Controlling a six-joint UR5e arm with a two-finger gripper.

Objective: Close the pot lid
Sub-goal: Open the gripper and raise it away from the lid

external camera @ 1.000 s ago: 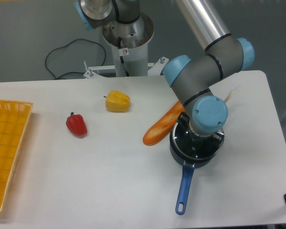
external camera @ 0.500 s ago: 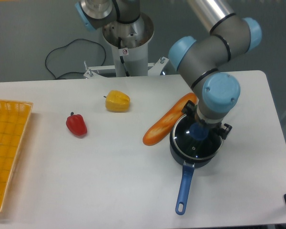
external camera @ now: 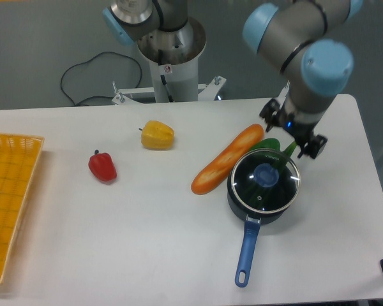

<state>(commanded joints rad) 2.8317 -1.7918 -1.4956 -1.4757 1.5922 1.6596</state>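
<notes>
The lid [external camera: 264,180] sits on the pot [external camera: 262,203], right on the counter [external camera: 147,223]. The hand [external camera: 295,137] hangs above, fingers apart, empty. Closing looks done; next move: clearing away.

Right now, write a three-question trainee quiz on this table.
1. True or false: the lid sits on the pot.
2. What touches the pot's rim at upper left: A the baguette, B the red pepper, C the yellow pepper?
3. Fill in: the pot's blue handle points toward the table's ____ edge.

Key: 1 true; 2 A; 3 front. The gripper is above the pot, holding nothing.
</notes>
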